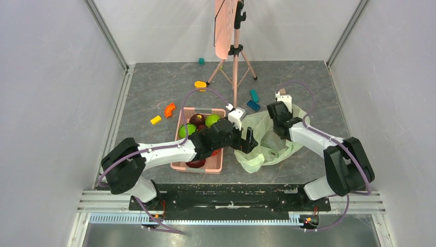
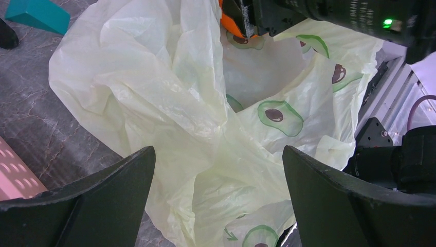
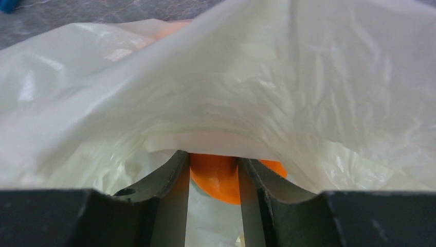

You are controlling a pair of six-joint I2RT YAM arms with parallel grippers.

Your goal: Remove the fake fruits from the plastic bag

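While a green apple (image 1: pixel 212 120) and other fruits already sit in the pink basket (image 1: pixel 203 170), the plastic bag (image 1: pixel 267 149) lies crumpled on the surface (image 1: pixel 154 92) just beside it, not yet emptied. Inside its mouth the right tool (image 3: pixel 213 159) appears to pinch an orange fruit (image 3: pixel 221 182), not yet lifted clear. The left tool (image 1: pixel 249 140) hangs wide open and empty at the bag's left edge. Whether more fruit hides inside cannot be told.

Left arm (image 1: pixel 164 152) stretches low across the middle with the left gripper (image 2: pixel 218 152) spread wide, opposite the bent right arm (image 1: pixel 313 139), whose right gripper (image 3: pixel 213 158) pinches an orange fruit (image 3: pixel 216 180) between narrow-set jaws
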